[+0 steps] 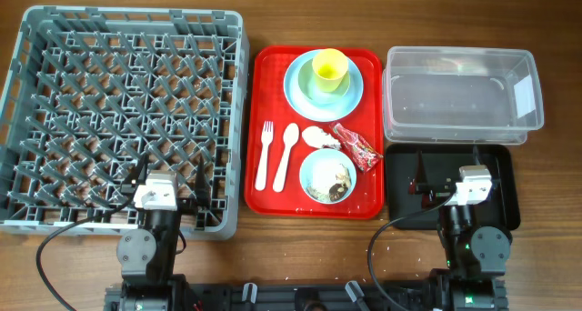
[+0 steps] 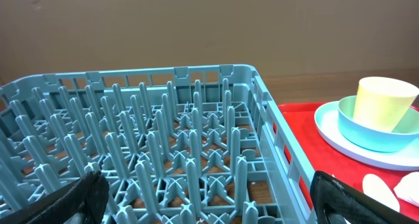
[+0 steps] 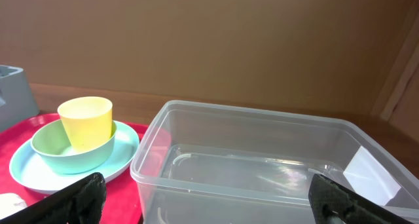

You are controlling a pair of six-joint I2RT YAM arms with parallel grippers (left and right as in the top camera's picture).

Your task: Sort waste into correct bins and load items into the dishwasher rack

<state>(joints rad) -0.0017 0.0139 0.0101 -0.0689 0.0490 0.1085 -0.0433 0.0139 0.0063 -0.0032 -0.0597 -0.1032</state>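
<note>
Waste and tableware are being kept together on the red serving tray (image 1: 273,65) in the overhead view, between the dishwasher rack (image 1: 127,16) on one side and the clear tub (image 1: 459,52) and black tray (image 1: 405,211) on the other, presumably so that every piece is being offered within reach of either arm. The yellow cup (image 1: 329,67) is being carried inside a pale blue bowl (image 1: 346,91) on the plate (image 1: 295,91). The fork (image 1: 265,156) and spoon (image 1: 287,152) are lying side by side nearer the arms. The tissue (image 1: 318,136) and red wrapper (image 1: 356,147) are lying just beside the second bowl (image 1: 314,170), in which crumbs (image 1: 341,179) are being held. The left gripper (image 1: 168,176) is being held wide over the rack's near edge and the right gripper (image 1: 448,170) wide over the black tray, both empty, probably parked by the containers they are to serve

In the left wrist view, the fingers (image 2: 78,198) are being seen far apart at the lower corners, with only the rack's pegs (image 2: 170,112) between them. The cup, bowl and plate are showing to the right on the tray

In the right wrist view, the fingers are likewise being held spread and empty, and the tub is being faced squarely, its white label (image 3: 373,168) on the right wall. Nothing is judged sorted or loaded yet, so a first reach toward the tray is being called for
</note>
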